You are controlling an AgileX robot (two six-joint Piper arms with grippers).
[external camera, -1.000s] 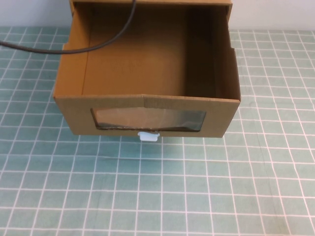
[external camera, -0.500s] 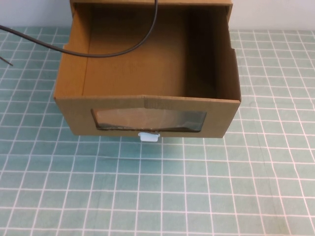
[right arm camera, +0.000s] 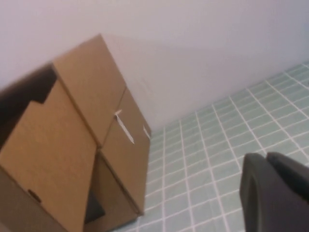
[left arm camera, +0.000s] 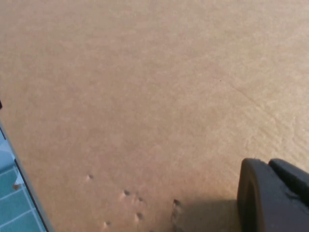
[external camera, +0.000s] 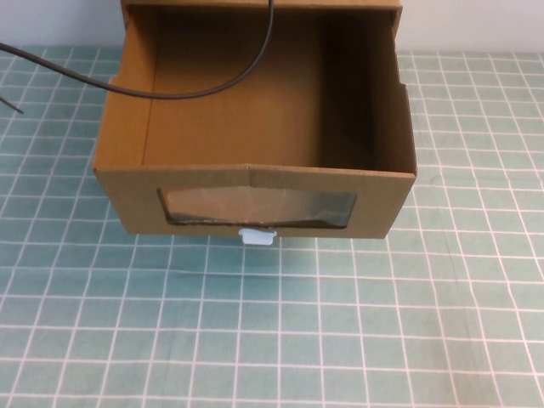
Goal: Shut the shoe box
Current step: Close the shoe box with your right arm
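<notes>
The shoe box [external camera: 255,180] is a brown cardboard drawer, pulled out toward me and empty inside. Its front has a clear window [external camera: 255,206] with a small white pull tab [external camera: 256,237] just below. Neither gripper shows in the high view. In the left wrist view my left gripper [left arm camera: 269,166] is shut and empty, close to a flat cardboard surface [left arm camera: 145,96]. In the right wrist view my right gripper [right arm camera: 265,158] is shut and empty, above the mat and off to the side of the box [right arm camera: 63,140].
The box's outer cardboard sleeve [external camera: 255,4] stands at the back against a white wall. A black cable [external camera: 195,89] hangs across the open drawer. A green grid mat [external camera: 272,340] covers the table in front of and beside the box.
The black cable has swung to the right across the back of the drawer. The box has not moved.
</notes>
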